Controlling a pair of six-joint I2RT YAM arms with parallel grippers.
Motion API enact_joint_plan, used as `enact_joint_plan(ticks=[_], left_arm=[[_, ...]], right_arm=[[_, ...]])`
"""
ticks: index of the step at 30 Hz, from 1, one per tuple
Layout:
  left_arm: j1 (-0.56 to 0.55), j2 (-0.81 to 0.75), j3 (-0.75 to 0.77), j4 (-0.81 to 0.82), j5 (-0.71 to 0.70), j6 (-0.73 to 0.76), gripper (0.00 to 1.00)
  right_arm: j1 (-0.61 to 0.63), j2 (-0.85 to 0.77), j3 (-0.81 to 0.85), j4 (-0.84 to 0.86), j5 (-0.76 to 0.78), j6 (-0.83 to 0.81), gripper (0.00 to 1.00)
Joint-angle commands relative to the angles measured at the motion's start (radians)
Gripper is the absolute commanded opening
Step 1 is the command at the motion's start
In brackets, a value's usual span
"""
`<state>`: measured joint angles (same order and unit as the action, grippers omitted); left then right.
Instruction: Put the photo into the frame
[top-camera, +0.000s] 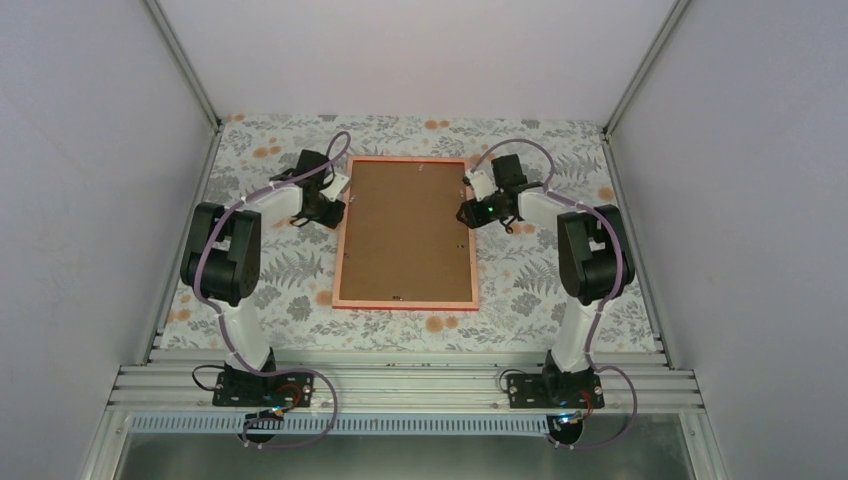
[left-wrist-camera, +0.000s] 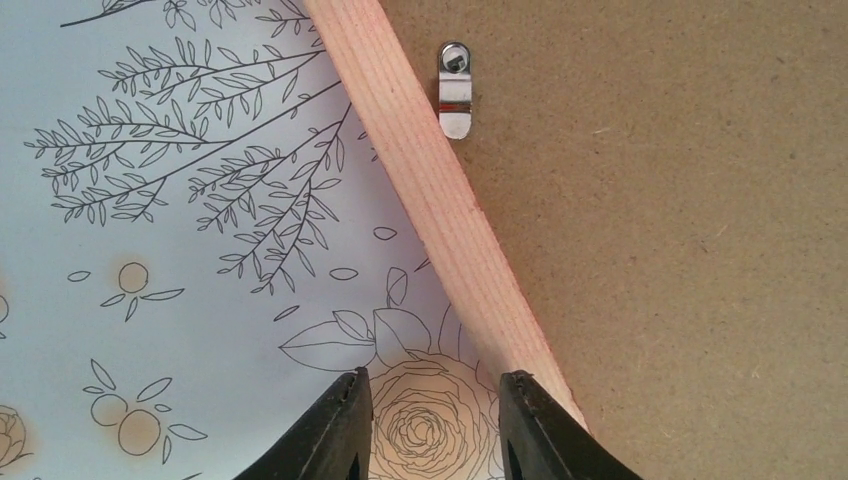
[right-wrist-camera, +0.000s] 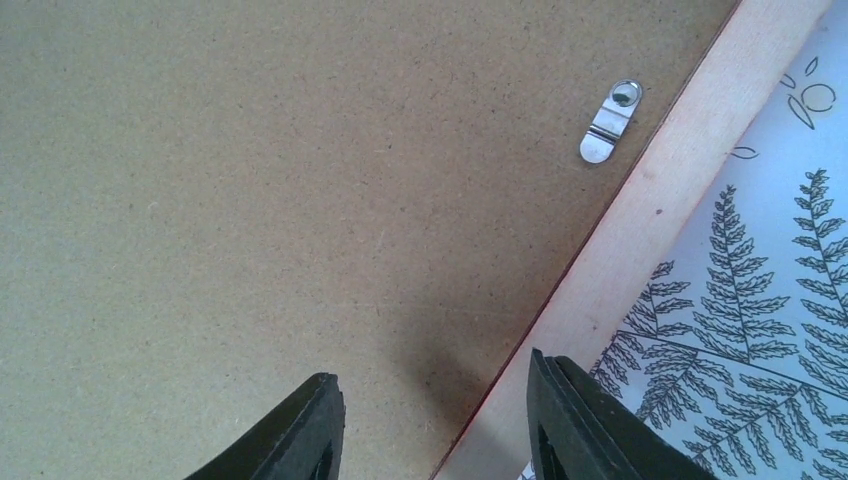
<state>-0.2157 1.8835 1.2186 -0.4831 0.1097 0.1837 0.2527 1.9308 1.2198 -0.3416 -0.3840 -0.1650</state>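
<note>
Two grippers flank one frame (top-camera: 343, 240), which lies face down in the middle of the floral cloth (top-camera: 290, 270), its pale back rail up and one brown board (top-camera: 405, 230) filling it. The left gripper (left-wrist-camera: 432, 375) sits at the frame's left rail (left-wrist-camera: 440, 200) near the far corner. Its jaws are partly open with only cloth between them, and one fingertip (left-wrist-camera: 530, 420) overlaps the rail's outer edge. One metal clip (left-wrist-camera: 455, 90) lies on the board just inside that rail. At the frame's right rail (right-wrist-camera: 650, 230), near the far corner, the right gripper (right-wrist-camera: 430, 368) is partly open and holds nothing, one finger over the board and the other over the rail. One clip (right-wrist-camera: 610, 122) shows there too.
</note>
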Motion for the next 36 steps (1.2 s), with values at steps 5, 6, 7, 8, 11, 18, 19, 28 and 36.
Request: enact_joint_plan(ticks=[5,6,7,8,11,18,19,28,36], left_arm=[[0.002,-0.005,-0.087,0.001,0.015,0.022,0.28],[0.002,-0.007,-0.093,0.002,0.016,0.021,0.28],[0.001,-0.009,-0.099,0.006,0.015,0.020,0.27],[0.002,-0.010,-0.104,0.010,0.015,0.018,0.27],[0.002,-0.013,-0.111,0.014,0.018,0.015,0.27],[-0.003,-0.003,-0.113,0.022,0.025,0.024,0.27],[-0.002,-0.002,-0.112,0.021,0.027,0.027,0.27],[-0.017,-0.050,-0.159,-0.005,0.045,0.078,0.19],[-0.049,-0.168,-0.291,-0.058,0.134,0.106,0.16]], right_arm=[[-0.009,-0.021,-0.099,-0.028,0.085,0.029,0.46],[-0.009,-0.043,-0.105,-0.030,0.091,0.032,0.47],[-0.011,-0.060,-0.110,-0.032,0.094,0.038,0.47],[-0.013,-0.079,-0.113,-0.034,0.094,0.048,0.48],[-0.015,-0.125,-0.120,-0.019,0.110,0.085,0.50],[-0.015,-0.049,-0.106,0.025,0.082,0.111,0.53],[-0.014,-0.034,-0.097,0.022,0.068,0.114,0.53],[-0.015,-0.047,-0.160,-0.052,-0.016,0.095,0.47],[-0.013,-0.124,-0.291,-0.088,-0.058,0.027,0.44]])
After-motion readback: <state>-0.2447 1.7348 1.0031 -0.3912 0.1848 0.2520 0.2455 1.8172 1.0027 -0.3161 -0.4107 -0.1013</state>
